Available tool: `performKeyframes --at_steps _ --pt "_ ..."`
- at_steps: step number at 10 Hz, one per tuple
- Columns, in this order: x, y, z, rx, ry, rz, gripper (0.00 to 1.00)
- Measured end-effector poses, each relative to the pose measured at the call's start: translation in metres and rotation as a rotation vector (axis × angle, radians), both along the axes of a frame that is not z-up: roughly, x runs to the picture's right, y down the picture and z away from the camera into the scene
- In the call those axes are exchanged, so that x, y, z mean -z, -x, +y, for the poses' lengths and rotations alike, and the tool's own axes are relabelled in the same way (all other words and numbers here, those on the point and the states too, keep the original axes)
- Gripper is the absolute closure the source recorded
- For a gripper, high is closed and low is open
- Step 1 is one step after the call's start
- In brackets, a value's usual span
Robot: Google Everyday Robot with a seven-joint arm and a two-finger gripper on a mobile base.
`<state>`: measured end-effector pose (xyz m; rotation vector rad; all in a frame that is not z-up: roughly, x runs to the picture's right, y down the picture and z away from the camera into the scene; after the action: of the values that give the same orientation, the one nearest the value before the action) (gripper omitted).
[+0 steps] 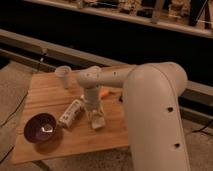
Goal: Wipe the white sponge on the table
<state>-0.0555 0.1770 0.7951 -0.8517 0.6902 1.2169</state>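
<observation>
Reaching down from the pale arm, the hand stands nearly vertical over the middle of the tabletop, its tip meeting the white sponge. The sponge, a small off-white block, is just right of centre, directly beneath the hand and touching it. Whether the hand is spread or clamped on the block cannot be told from this view.

Just beside the sponge, to its left, a labelled white bottle lies on its side, set diagonally toward the near-left. Past the bottle's lower end, at the near-left corner, a dark purple bowl sits upright with a bright glint inside. A pale cup stands near the far edge, well apart from the sponge. A small orange object, whose kind cannot be told, lies behind the wrist.

The arm's broad upper segment fills the right foreground and hides the tabletop's right side. The tabletop is light-brown planked wood standing on a speckled floor.
</observation>
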Motion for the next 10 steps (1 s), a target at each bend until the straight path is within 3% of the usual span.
performKeyframes --at_steps 5,10 --pt "-0.002 -0.039 0.006 -0.032 0.024 0.078 1.00" --pt "-0.029 -0.071 -0.017 -0.017 -0.008 0.147 1.00"
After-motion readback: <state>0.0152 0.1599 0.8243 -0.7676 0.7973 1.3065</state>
